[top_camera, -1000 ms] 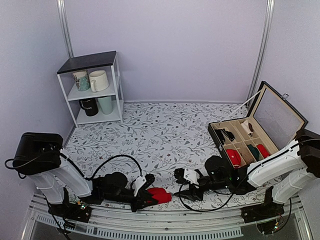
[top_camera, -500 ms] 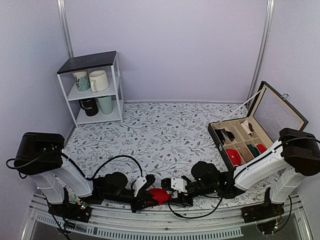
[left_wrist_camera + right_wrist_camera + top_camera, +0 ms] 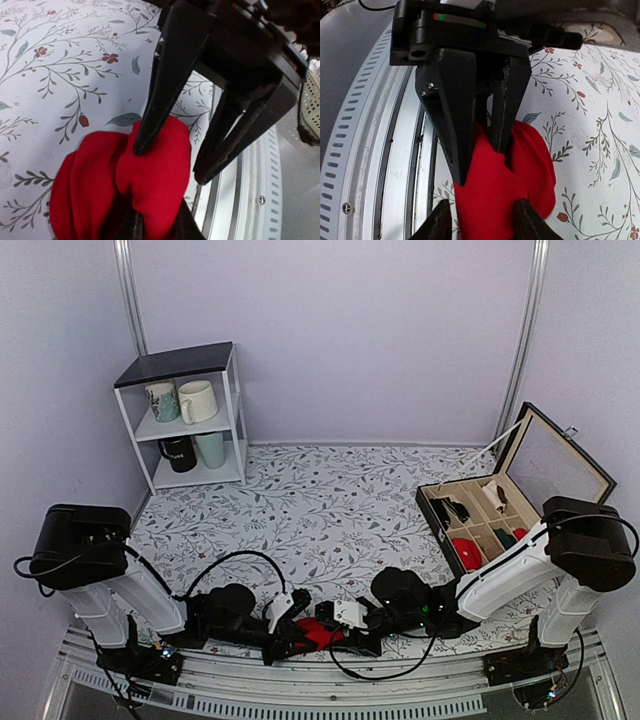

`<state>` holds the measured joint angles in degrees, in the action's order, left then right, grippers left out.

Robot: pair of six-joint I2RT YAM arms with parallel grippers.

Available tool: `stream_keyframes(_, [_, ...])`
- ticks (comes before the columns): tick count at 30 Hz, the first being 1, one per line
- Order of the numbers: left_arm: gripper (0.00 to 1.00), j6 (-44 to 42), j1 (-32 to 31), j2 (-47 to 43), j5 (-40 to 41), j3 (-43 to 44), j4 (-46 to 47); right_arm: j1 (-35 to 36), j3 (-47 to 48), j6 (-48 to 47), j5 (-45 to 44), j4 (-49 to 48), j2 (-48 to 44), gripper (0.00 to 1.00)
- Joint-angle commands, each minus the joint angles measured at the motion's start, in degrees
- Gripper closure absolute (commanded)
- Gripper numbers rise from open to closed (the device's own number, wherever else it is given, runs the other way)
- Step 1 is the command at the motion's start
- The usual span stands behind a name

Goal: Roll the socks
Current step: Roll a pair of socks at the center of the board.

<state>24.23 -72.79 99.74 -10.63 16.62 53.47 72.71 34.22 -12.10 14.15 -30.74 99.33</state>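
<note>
The red socks [image 3: 318, 632] are a bunched roll on the floral mat at the near edge. My left gripper [image 3: 303, 631] is shut on them; in the left wrist view the socks [image 3: 155, 175] bulge out between its jaws [image 3: 156, 227]. My right gripper [image 3: 346, 628] is open and reaches in from the right. In the right wrist view its fingertips [image 3: 484, 222] straddle the socks [image 3: 490, 200]. One right finger [image 3: 150, 120] presses on the roll's top. The other [image 3: 220, 155] stands just beside the roll.
An open divided box [image 3: 437, 511] at the right holds other red, dark green, black and beige rolls. A white shelf [image 3: 236, 400] with mugs stands at the back left. The metal rail [image 3: 260, 200] runs right beside the socks.
My right arm has moved a little left to the socks, and its fingers now straddle the roll. The left gripper has stayed shut on the socks in place.
</note>
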Motion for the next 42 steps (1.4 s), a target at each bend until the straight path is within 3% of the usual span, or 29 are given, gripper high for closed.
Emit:
stream_keyframes(1, [1.00, 0.4, 0.1, 3.5, -2.2, -2.1, -13.9, 0.4, 1.3, 1.1, 0.6, 1.7, 1.9, 0.62])
stream_keyframes(14, [1.00, -0.3, 0.2, 2.9, -1.7, -1.9, -14.3, 0.4, 2.5, 3.9, 1.4, 5.8, 4.8, 0.70])
stream_keyframes(19, [1.00, -1.4, 0.2, 1.4, -0.4, -1.5, -14.7, 0.4, 4.3, 5.0, 1.2, 8.9, 6.9, 0.94])
stream_keyframes(21, [0.90, -2.6, 0.2, -0.8, 1.4, -0.6, -17.1, 0.1, 4.3, 6.6, 1.5, 9.4, 7.5, 0.96])
stream_keyframes(23, [0.69, -4.3, 0.2, -4.4, 4.5, 0.3, -20.2, -0.5, 4.2, 8.2, 2.4, 10.1, 7.6, 0.97])
stream_keyframes(24, [0.67, -5.2, 0.1, -7.0, 6.3, 0.5, -22.2, -0.8, 4.0, 9.4, 2.4, 10.2, 7.5, 0.97])
stream_keyframes(30, [0.65, -10.0, 0.1, -24.8, 15.8, 0.0, -30.7, -4.2, 5.1, 16.1, 4.8, 15.7, 7.6, 0.97])
stream_keyframes(35, [0.66, -8.8, -0.2, -34.5, 14.8, -3.7, -31.2, -7.2, 11.6, 19.5, 10.1, 29.2, 11.1, 0.98])
stream_keyframes(42, [0.63, -9.8, -3.5, -32.6, 19.0, -3.8, -30.2, -10.0, 17.1, 24.2, 15.1, 41.7, 14.1, 0.97])
